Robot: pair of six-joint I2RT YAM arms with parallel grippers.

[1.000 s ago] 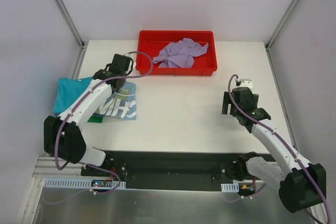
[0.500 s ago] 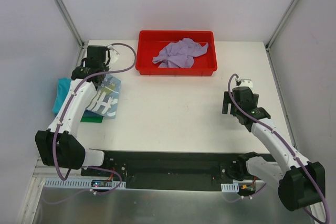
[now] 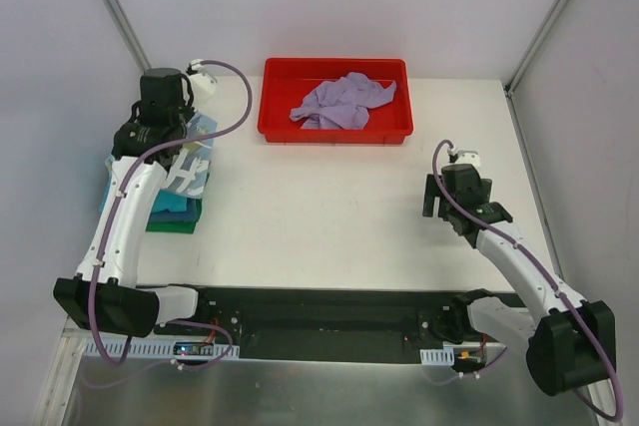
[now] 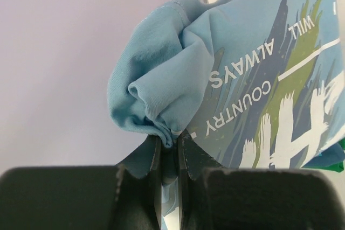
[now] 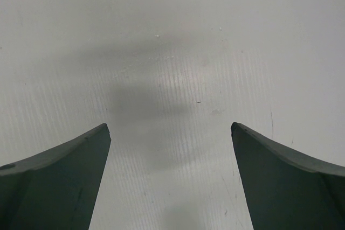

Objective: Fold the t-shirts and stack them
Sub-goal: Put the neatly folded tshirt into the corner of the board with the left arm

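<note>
My left gripper (image 4: 168,146) is clamped shut on a bunched edge of the blue shirt (image 4: 253,68). The cloth is gathered into a small knot at the grip and the printed panel falls away from that one hold. I take it by the edge because a folded shirt carried this way should drape down flat onto the pile rather than land in a heap.

From above, the blue shirt lies over the pile at the 9 o'clock edge of the counter (image 3: 329,216). The teal shirt (image 3: 165,205) is beneath it and the green shirt (image 3: 172,224) is at the bottom. The far end of the blue shirt looks to be resting on the pile, but with my wrist over it I cannot be sure.

My left arm (image 3: 125,216) is stretched long from its base at 7 o'clock up the left edge. It is nearly straight, with the wrist bent over the pile at about 10 o'clock.

My right arm (image 3: 514,256) sits folded at 4 o'clock. The right gripper (image 5: 171,133) is spread wide over bare counter and holds nothing. It is well apart from every shirt, parked where it cannot snag cloth.

The lavender shirt (image 3: 344,104) lies crumpled in the tray (image 3: 334,137) at 12 o'clock, not yet folded. I judge it is the next one to take.
</note>
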